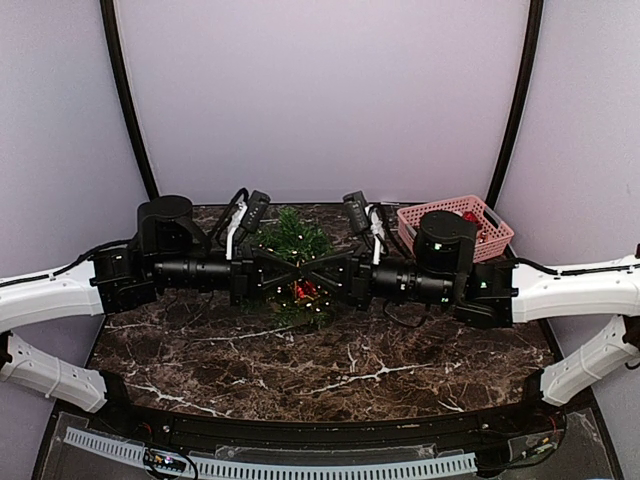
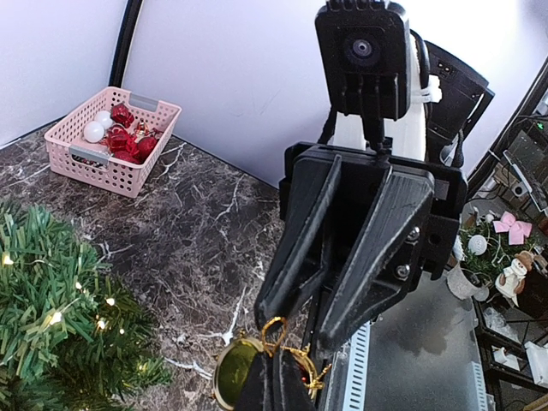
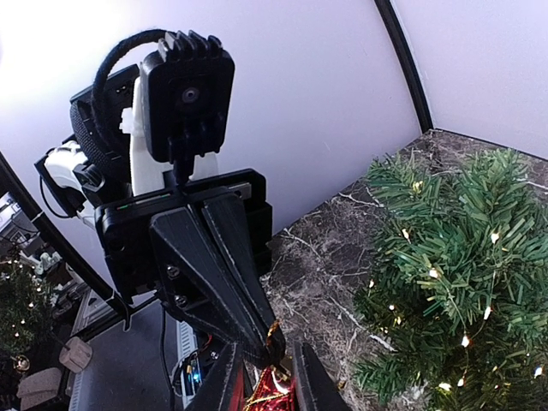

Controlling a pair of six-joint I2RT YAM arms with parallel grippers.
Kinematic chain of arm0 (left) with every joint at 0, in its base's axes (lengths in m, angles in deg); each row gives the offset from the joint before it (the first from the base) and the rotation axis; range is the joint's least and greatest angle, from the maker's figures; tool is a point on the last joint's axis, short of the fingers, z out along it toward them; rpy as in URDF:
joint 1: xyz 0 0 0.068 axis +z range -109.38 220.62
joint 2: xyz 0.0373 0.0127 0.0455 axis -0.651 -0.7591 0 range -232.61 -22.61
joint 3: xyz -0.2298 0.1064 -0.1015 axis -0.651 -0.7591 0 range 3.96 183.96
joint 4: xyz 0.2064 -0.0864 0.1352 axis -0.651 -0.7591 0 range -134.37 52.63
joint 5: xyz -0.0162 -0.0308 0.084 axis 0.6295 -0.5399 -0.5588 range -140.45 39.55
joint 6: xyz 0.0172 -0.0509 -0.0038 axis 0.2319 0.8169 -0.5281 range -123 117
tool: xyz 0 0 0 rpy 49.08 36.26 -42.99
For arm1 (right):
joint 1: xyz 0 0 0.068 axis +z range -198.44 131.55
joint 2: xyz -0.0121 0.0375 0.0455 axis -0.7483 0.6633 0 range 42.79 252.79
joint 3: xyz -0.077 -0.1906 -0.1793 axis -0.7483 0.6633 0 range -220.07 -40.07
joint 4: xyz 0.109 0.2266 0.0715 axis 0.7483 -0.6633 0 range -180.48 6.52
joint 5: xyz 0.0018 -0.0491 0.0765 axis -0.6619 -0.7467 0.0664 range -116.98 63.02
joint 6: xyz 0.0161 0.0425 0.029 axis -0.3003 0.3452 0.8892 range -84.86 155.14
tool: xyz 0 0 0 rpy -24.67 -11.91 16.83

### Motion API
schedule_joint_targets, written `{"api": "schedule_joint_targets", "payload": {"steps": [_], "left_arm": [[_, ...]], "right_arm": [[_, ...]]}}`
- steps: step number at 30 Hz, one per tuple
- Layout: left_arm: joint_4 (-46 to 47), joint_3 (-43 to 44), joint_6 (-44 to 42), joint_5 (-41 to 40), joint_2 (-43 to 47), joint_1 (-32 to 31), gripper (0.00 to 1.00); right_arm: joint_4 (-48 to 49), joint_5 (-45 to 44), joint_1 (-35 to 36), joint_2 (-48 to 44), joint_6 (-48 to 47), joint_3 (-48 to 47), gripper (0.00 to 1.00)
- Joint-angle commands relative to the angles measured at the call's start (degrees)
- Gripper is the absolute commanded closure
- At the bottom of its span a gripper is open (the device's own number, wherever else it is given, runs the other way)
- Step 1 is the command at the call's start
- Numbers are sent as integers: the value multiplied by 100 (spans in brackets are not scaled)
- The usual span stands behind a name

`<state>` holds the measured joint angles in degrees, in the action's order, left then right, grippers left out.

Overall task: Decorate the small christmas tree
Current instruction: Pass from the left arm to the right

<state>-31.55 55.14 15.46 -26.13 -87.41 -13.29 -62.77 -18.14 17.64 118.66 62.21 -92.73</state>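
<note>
The small christmas tree (image 1: pixel 293 238), dark green with tiny white lights, stands at the middle back of the marble table; it also shows in the left wrist view (image 2: pixel 51 317) and the right wrist view (image 3: pixel 454 265). Both grippers meet tip to tip in front of it. My left gripper (image 1: pixel 296 271) (image 2: pixel 276 360) is shut on a red ornament with gold trim (image 1: pixel 305 291) (image 2: pixel 229 381) by its gold loop. My right gripper (image 1: pixel 316 271) (image 3: pixel 265 364) is open, its fingers (image 3: pixel 306 377) either side of the ornament (image 3: pixel 272 396).
A pink plastic basket (image 1: pixel 492 238) (image 2: pixel 103 167) holding red and white ornaments stands at the back right corner. Curved dark poles and pale walls close in the back. The table's front edge has a slotted white cable strip (image 1: pixel 300 468).
</note>
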Motion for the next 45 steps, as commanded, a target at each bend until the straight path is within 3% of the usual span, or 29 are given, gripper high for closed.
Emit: {"api": "schedule_joint_targets", "payload": {"steps": [1,16,23,30,32,35,37,40,45], "left_arm": [[173,-74,19,-12,137,-23,100],[226,-99,69,71,103,-24,100],[258,-115,87,114,99,-30,100],[215,-112,105,139,131,-26,100],[183,-123,124,142,175,-26,93],[126,-179,162,80,279,-24,61],[109,-239,160,51,385,-23,51],[17,-272,100,-8,556,-24,44],[10,-205,96,203,630,56,43]], "right_arm": [[379,-162,62,72,114,-123,80],[584,-98,60,223,71,-226,86],[631,-170,57,211,70,-178,100],[790,-168,56,139,35,-55,100],[789,-128,59,109,6,-36,100],[791,-86,53,34,-53,11,100],[775,-29,33,-31,-84,35,100],[764,212,-57,-124,-100,71,100],[713,1028,-329,-186,-43,55,100]]}}
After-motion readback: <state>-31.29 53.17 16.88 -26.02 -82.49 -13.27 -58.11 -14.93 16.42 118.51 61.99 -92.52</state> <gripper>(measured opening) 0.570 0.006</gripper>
